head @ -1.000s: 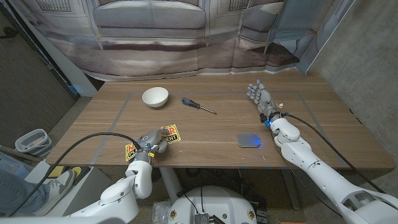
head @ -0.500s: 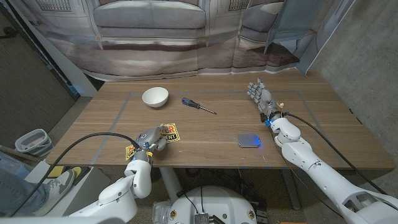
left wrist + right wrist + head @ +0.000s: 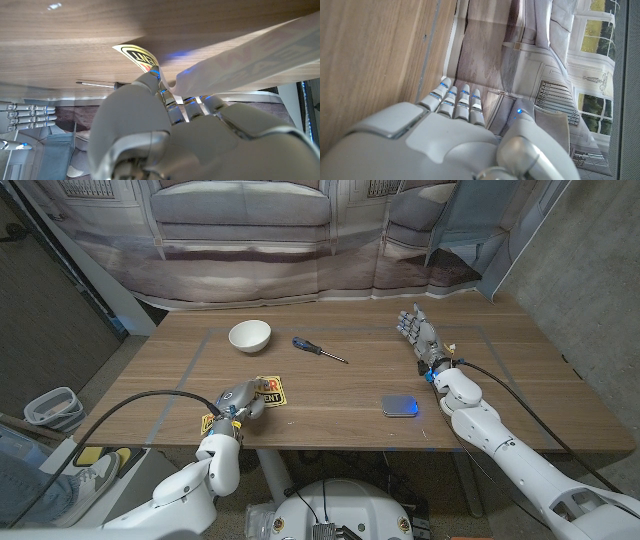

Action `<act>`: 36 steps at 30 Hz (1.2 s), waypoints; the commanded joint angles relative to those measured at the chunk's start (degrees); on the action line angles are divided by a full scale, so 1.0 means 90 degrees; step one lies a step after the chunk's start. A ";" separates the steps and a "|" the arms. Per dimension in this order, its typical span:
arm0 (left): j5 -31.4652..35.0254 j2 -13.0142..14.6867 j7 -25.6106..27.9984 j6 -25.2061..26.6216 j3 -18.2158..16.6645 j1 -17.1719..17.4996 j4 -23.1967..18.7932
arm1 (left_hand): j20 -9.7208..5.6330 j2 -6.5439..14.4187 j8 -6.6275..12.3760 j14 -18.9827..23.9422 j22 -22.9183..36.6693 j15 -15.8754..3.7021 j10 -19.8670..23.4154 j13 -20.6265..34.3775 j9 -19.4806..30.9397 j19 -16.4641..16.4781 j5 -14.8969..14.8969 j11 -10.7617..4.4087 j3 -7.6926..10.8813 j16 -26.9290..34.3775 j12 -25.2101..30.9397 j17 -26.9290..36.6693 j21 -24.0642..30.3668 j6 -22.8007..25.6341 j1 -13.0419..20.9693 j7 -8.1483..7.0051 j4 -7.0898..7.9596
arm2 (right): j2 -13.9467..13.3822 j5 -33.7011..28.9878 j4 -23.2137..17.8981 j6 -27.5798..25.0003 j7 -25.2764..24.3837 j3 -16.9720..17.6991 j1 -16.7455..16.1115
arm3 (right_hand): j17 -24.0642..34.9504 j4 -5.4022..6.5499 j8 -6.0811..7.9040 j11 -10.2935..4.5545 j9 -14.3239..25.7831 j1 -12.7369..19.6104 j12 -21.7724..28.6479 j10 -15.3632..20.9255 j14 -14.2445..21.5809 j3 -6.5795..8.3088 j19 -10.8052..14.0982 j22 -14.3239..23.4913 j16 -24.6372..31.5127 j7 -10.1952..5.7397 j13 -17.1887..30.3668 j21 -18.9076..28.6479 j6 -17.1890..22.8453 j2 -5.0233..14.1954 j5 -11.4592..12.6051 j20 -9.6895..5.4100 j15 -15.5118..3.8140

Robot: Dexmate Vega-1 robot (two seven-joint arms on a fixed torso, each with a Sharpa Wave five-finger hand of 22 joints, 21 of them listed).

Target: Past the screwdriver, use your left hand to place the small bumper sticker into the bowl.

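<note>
At the near left edge of the table (image 3: 330, 405), I have the small bumper sticker (image 3: 262, 391) in my left hand.

The sticker is held bent in that hand, raised off the table; in the left wrist view its fingers (image 3: 172, 107) curl over the sticker's edge. Farther back sits the white bowl (image 3: 250, 336), and the screwdriver (image 3: 318, 349) lies to its right. Near the front edge rests a small blue-grey case (image 3: 399, 406). My right hand (image 3: 421, 336) holds nothing, fingers straight and together.
</note>
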 commanded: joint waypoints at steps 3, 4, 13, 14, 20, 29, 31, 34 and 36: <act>0.0054 0.0060 -0.0149 0.0014 0.0014 -0.0107 -0.0057 | -0.0034 -0.0027 -0.0008 0.0047 0.0038 -0.0347 0.0079 0.0019 0.0009 0.0044 -0.0029 -0.0032 0.0082 0.0021 -0.0030 0.0045 0.0063 0.0057 0.0086 0.0014 -0.0003 | 0.0013 0.0021 -0.0045 -0.0005 -0.0050 0.0019 -0.0007 | 0.0019 0.0003 -0.0009 0.0000 0.0026 0.0045 0.0002 0.0056 0.0026 -0.0004 0.0046 0.0024 -0.0008 0.0020 0.0026 -0.0007 0.0027 0.0035 0.0000 -0.0168 -0.0014; 0.0074 0.0057 -0.0161 0.0035 0.0031 -0.0125 -0.0064 | -0.0027 -0.0028 -0.0012 0.0053 0.0039 -0.0339 0.0081 0.0019 0.0008 0.0042 -0.0029 -0.0016 0.0086 0.0021 -0.0032 0.0048 0.0067 0.0056 0.0090 0.0019 -0.0003 | 0.0006 0.0009 -0.0039 0.0008 -0.0044 0.0018 -0.0009 | 0.0019 0.0003 -0.0010 -0.0004 0.0026 0.0045 0.0001 0.0053 0.0023 -0.0005 0.0044 0.0024 -0.0009 0.0019 0.0026 -0.0008 0.0025 0.0035 0.0000 -0.0165 -0.0016; 0.0109 0.0023 -0.0189 0.0033 0.0046 -0.0186 -0.0074 | -0.0042 -0.0035 -0.0028 0.0162 0.0045 -0.0366 0.0109 0.0020 0.0008 0.0068 -0.0030 -0.0058 0.0126 0.0047 -0.0042 0.0076 0.0120 0.0074 0.0133 0.0019 -0.0005 | -0.0019 0.0029 -0.0036 0.0024 -0.0019 0.0041 -0.0020 | 0.0019 0.0001 -0.0010 0.0003 0.0026 0.0046 0.0000 0.0054 0.0031 -0.0007 0.0047 0.0024 -0.0006 0.0023 0.0026 -0.0007 0.0025 0.0038 -0.0001 -0.0165 -0.0009; 0.0116 0.0016 -0.0196 0.0039 0.0052 -0.0197 -0.0072 | -0.0037 -0.0035 -0.0032 0.0169 0.0047 -0.0374 0.0108 0.0020 0.0008 0.0080 -0.0030 -0.0047 0.0134 0.0047 -0.0045 0.0080 0.0131 0.0072 0.0145 0.0014 -0.0009 | -0.0016 0.0042 -0.0035 0.0025 -0.0015 0.0047 -0.0021 | 0.0019 0.0001 -0.0009 0.0004 0.0026 0.0046 0.0001 0.0055 0.0032 -0.0008 0.0046 0.0024 -0.0006 0.0026 0.0026 -0.0008 0.0027 0.0039 -0.0001 -0.0168 -0.0014; 0.0043 -0.0005 -0.0181 -0.0050 -0.0031 -0.0168 -0.0072 | -0.0049 -0.0040 -0.0040 0.0196 0.0050 -0.0369 0.0112 0.0020 0.0008 0.0106 -0.0028 -0.0052 0.0163 0.0047 -0.0055 0.0093 0.0164 0.0080 0.0190 0.0010 -0.0028 | -0.0011 0.0062 -0.0024 0.0043 -0.0008 0.0064 -0.0023 | 0.0020 0.0000 -0.0009 0.0001 0.0026 0.0045 -0.0002 0.0049 0.0027 -0.0010 0.0047 0.0024 -0.0008 0.0030 0.0026 -0.0007 0.0026 0.0040 -0.0001 -0.0166 -0.0024; 0.0030 0.0007 -0.0145 -0.0108 -0.0105 -0.0126 -0.0128 | -0.0068 -0.0022 -0.0050 0.0280 0.0056 -0.0392 0.0148 0.0021 0.0008 0.0188 -0.0019 -0.0017 0.0250 0.0063 -0.0061 0.0133 0.0250 0.0117 0.0333 0.0049 -0.0074 | 0.0001 0.0079 -0.0016 0.0092 0.0011 0.0082 -0.0018 | 0.0020 -0.0002 -0.0011 0.0006 0.0026 0.0046 0.0000 0.0055 0.0027 -0.0014 0.0044 0.0024 -0.0008 0.0031 0.0026 -0.0009 0.0022 0.0042 -0.0002 -0.0165 -0.0023; 0.0042 0.0001 -0.0124 -0.0110 -0.0111 -0.0113 -0.0140 | -0.0073 -0.0018 -0.0047 0.0298 0.0058 -0.0399 0.0164 0.0021 0.0008 0.0191 -0.0019 -0.0041 0.0270 0.0067 -0.0061 0.0145 0.0266 0.0141 0.0366 0.0048 -0.0080 | 0.0000 0.0075 0.0003 0.0109 0.0040 0.0076 -0.0007 | 0.0020 -0.0002 -0.0010 0.0008 0.0026 0.0046 0.0000 0.0056 0.0025 -0.0014 0.0045 0.0024 -0.0009 0.0033 0.0026 -0.0009 0.0025 0.0042 -0.0002 -0.0165 -0.0022; 0.0024 -0.0004 -0.0108 -0.0134 -0.0142 -0.0085 -0.0156 | -0.0077 -0.0013 -0.0049 0.0339 0.0060 -0.0425 0.0167 0.0021 0.0009 0.0214 -0.0017 -0.0032 0.0292 0.0080 -0.0065 0.0159 0.0291 0.0153 0.0404 0.0046 -0.0088 | 0.0014 0.0082 0.0017 0.0120 0.0054 0.0074 0.0005 | 0.0020 -0.0003 -0.0010 0.0007 0.0026 0.0046 -0.0001 0.0054 0.0030 -0.0016 0.0048 0.0024 -0.0007 0.0034 0.0026 -0.0008 0.0025 0.0043 -0.0002 -0.0166 -0.0017; 0.0051 -0.0006 -0.0102 -0.0092 -0.0136 -0.0084 -0.0179 | -0.0078 -0.0007 -0.0049 0.0369 0.0061 -0.0421 0.0172 0.0021 0.0009 0.0216 -0.0016 -0.0025 0.0307 0.0091 -0.0066 0.0170 0.0302 0.0165 0.0429 0.0045 -0.0090 | 0.0016 0.0079 0.0027 0.0126 0.0067 0.0070 0.0016 | 0.0020 -0.0003 -0.0009 0.0005 0.0026 0.0046 -0.0001 0.0054 0.0031 -0.0016 0.0047 0.0024 -0.0007 0.0033 0.0026 -0.0008 0.0027 0.0043 -0.0003 -0.0167 -0.0017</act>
